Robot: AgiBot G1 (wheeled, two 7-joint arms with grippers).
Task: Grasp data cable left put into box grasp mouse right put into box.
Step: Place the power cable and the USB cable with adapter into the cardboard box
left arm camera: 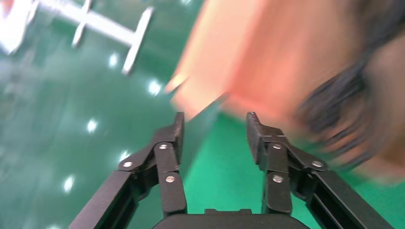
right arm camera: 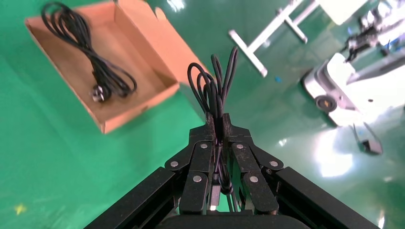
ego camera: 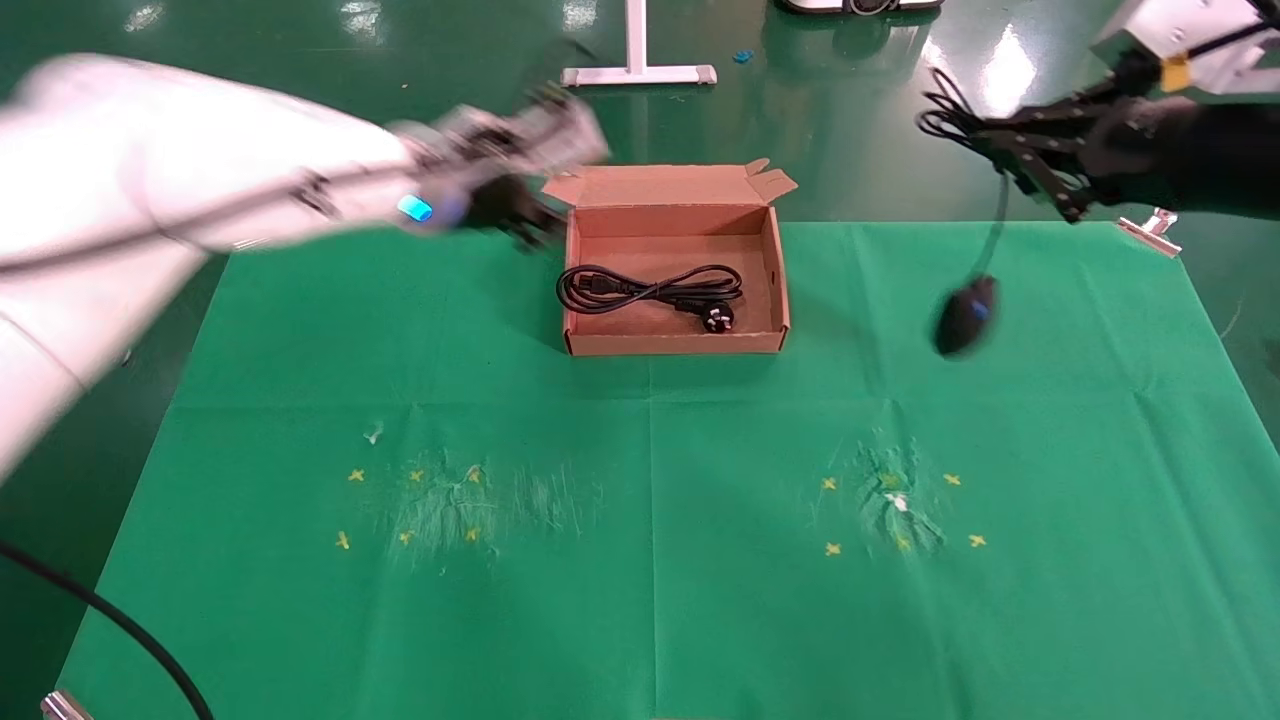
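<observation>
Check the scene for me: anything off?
Yes. The right claw grips the small black oval mouse only by its thin bundled wire, so the mouse dangles above the green cloth, right of the brown cardboard box.

Data cable (ego camera: 650, 290) in box (ego camera: 775, 290)

The left arm reaches across from the robot's left, its left gripper (left arm camera: 214, 131) hanging with fingers (left arm camera: 174, 138) partly open and nothing between them. The right arm is raised at the far right; its right gripper (right arm camera: 218, 125) has both fingers (right arm camera: 203, 152) pressed together on the mouse's thin wire (right arm camera: 215, 86), whose loops stick out past the fingertips.
</observation>
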